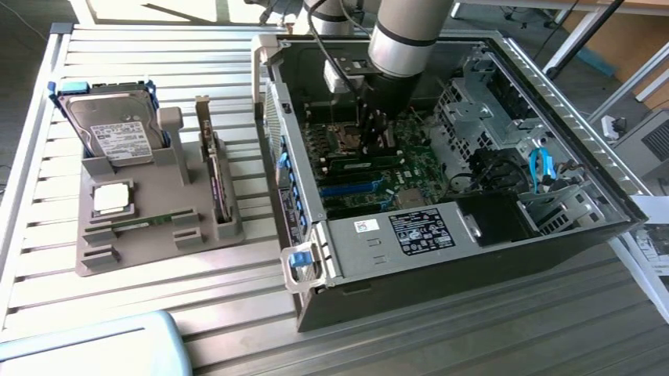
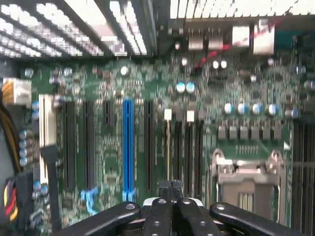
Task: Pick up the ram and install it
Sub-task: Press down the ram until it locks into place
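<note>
The ram (image 1: 138, 224) appears to be the thin green strip standing on its long edge in a near slot of the grey holder (image 1: 157, 254), on the exterior view's left, just near of the silver processor chip (image 1: 112, 199) and well apart from the open computer case (image 1: 460, 258). Judgement: light, stiff and brittle, with bare chips and contacts. It is best gripped across its two faces at mid-length, near the top edge. The gripper (image 1: 374, 141) (image 2: 172, 189) hangs inside the case above the motherboard (image 2: 147, 88), jaws fully closed and holding nothing. A similar green stick (image 1: 361, 165) seems already seated on the board.
</note>
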